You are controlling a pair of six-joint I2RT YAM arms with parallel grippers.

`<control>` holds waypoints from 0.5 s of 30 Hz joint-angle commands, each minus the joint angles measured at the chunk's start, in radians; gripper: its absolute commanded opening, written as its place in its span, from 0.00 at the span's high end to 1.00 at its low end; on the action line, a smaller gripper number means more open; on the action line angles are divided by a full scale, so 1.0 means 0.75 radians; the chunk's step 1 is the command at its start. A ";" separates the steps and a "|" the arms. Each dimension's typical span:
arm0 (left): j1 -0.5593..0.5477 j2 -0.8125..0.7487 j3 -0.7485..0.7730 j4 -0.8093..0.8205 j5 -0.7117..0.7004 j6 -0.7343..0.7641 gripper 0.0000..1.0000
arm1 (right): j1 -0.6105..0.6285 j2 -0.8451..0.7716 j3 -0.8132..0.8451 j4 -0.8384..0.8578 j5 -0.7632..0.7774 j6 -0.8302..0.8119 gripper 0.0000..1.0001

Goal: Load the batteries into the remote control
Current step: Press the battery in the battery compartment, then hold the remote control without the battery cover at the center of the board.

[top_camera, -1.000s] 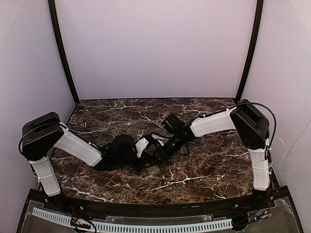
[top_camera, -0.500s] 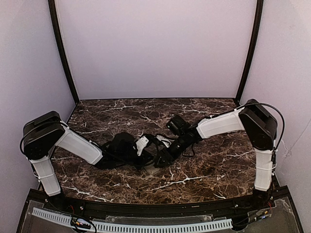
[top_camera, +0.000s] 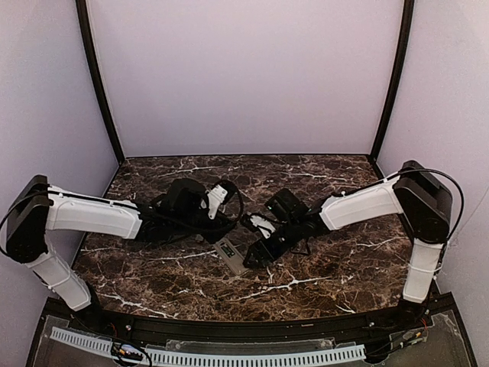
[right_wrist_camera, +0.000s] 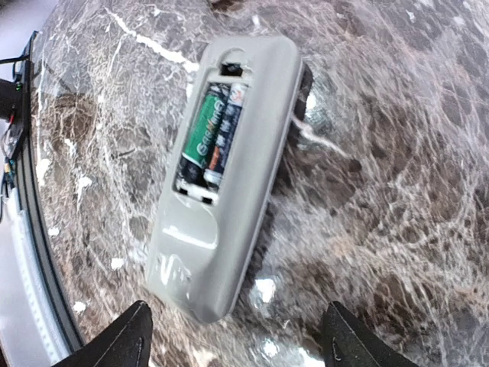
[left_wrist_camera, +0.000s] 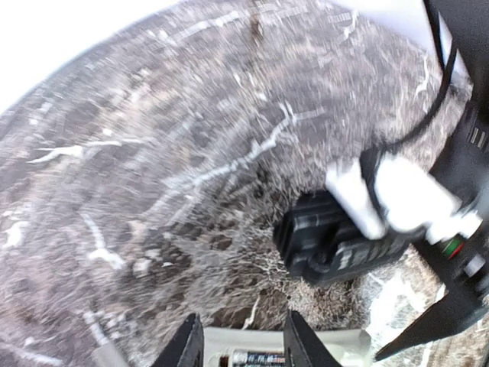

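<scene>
The remote control [right_wrist_camera: 200, 260] lies flat on the marble table with its greyish back up and its battery bay uncovered. Two batteries [right_wrist_camera: 210, 141] lie side by side in the bay, one green, one dark. In the top view the remote [top_camera: 231, 255] lies between both grippers. My right gripper [right_wrist_camera: 241, 344] is open and empty, its fingertips [right_wrist_camera: 131, 336] spread wider than the remote, just off its near end. My left gripper [left_wrist_camera: 243, 348] is open and empty above the remote's edge [left_wrist_camera: 229, 340], where one battery [left_wrist_camera: 260, 358] shows. Neither gripper touches the remote.
The right arm's dark wrist [left_wrist_camera: 344, 245] and white camera block show in the left wrist view, close to the left gripper. Lilac walls close the back and sides. The table's dark front rail [right_wrist_camera: 30, 191] runs near the remote.
Both grippers have drawn back from the remote, the left one up and back, the right one to the right. The remote, which was covered by them, now lies exposed on the table.
</scene>
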 commanded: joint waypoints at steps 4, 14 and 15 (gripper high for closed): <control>0.022 -0.227 -0.129 -0.233 -0.103 -0.116 0.61 | 0.108 0.057 -0.022 0.124 0.247 0.030 0.25; 0.022 -0.319 -0.308 -0.169 -0.001 -0.220 0.63 | 0.232 0.059 -0.106 0.263 0.417 -0.008 0.28; 0.022 -0.318 -0.328 -0.156 0.009 -0.222 0.63 | 0.244 0.061 -0.115 0.281 0.435 -0.004 0.28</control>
